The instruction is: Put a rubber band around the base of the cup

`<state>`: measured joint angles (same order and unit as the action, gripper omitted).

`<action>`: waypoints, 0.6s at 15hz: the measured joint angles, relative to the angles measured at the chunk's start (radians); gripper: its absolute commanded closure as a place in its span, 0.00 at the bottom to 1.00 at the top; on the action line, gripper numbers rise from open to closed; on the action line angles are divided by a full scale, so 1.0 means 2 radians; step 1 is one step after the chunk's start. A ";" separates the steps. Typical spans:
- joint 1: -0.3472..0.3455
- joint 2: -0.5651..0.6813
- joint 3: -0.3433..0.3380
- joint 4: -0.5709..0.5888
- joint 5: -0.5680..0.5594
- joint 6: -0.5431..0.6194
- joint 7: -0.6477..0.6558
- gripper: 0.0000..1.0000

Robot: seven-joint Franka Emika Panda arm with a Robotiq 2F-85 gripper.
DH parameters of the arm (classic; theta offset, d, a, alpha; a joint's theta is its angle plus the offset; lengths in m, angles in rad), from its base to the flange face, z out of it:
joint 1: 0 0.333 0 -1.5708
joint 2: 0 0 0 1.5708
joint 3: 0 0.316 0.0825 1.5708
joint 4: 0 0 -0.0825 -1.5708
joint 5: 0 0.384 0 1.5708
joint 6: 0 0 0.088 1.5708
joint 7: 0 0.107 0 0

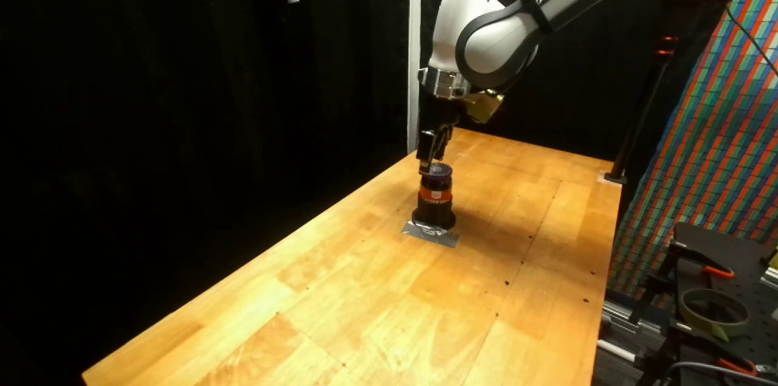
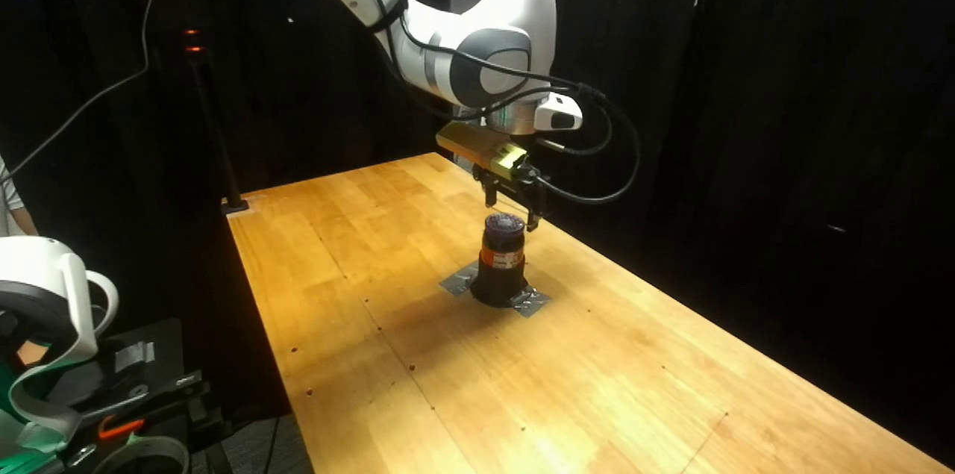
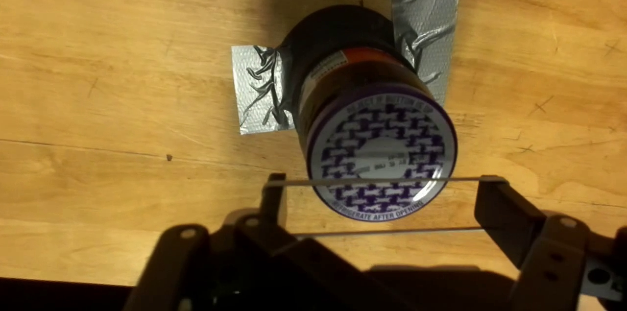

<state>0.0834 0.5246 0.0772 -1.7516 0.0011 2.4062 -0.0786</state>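
The cup is a dark jar with an orange label and a purple-and-white lid. It stands upright on the table, in both exterior views point(image 1: 436, 194) point(image 2: 502, 257) and in the wrist view point(image 3: 382, 120). A thin tan rubber band point(image 3: 296, 183) is stretched around my two spread fingers. My gripper point(image 3: 385, 181) is open, just above the lid and offset to one side; it also shows in both exterior views point(image 1: 434, 161) point(image 2: 512, 214). In the wrist view one band strand crosses over the lid. The other strand passes beyond the lid's lower edge.
Grey tape strips point(image 3: 259, 90) point(image 3: 426, 22) hold the jar's wide black base point(image 3: 338, 24) to the wooden table point(image 1: 364, 313). A black post point(image 1: 638, 106) stands at the table's far corner. A side cart point(image 1: 723, 252) with a tape roll point(image 1: 714, 313) is beside the table.
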 measured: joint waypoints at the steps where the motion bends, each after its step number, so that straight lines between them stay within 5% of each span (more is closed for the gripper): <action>1: 0.000 0.006 0.000 0.004 0.000 0.000 0.000 0.00; 9: -0.008 0.037 -0.001 0.024 0.001 0.005 0.000 0.00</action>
<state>0.0680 0.5993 0.0760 -1.7042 0.0023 2.4169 -0.0789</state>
